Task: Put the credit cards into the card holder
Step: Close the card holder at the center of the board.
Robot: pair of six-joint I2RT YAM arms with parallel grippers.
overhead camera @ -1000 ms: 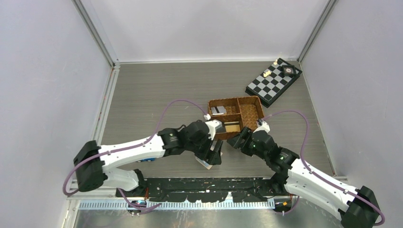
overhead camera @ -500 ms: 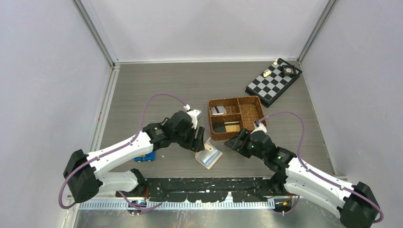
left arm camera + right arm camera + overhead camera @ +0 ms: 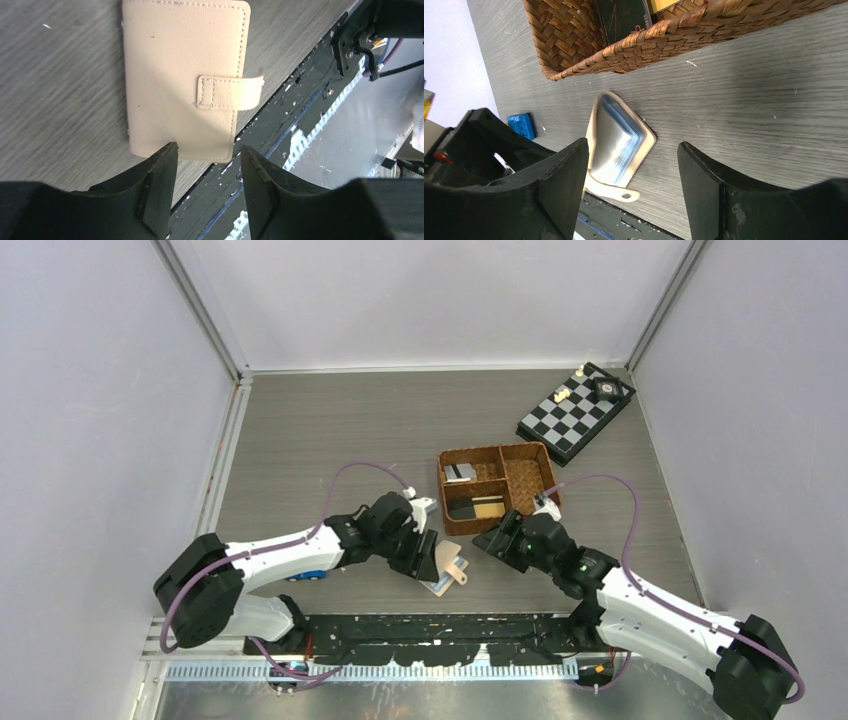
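The card holder (image 3: 447,571), a beige wallet, lies half open near the table's front edge, one flap raised. The right wrist view shows its pale blue-grey pockets (image 3: 620,137), the left wrist view its outer face and snap tab (image 3: 182,75). My left gripper (image 3: 424,557) is open, and its tips (image 3: 207,150) straddle the flap's lower edge without clamping it. My right gripper (image 3: 497,541) hangs open (image 3: 633,152) just right of the wallet, nothing in it. The credit cards lie in the basket: silver-grey (image 3: 460,472), black (image 3: 461,509) and yellow-tan (image 3: 488,508).
The brown woven basket (image 3: 520,478) stands just behind the wallet, its rim close to my right gripper (image 3: 639,42). A chessboard (image 3: 577,410) with a few pieces sits at the back right. A small blue block (image 3: 305,574) lies under my left arm. The black front rail (image 3: 450,625) borders the wallet.
My left gripper pulled back left off the wallet, then returned against it with its jaws narrower. The wallet went from lying flat open to one flap raised. The right gripper shifted slightly.
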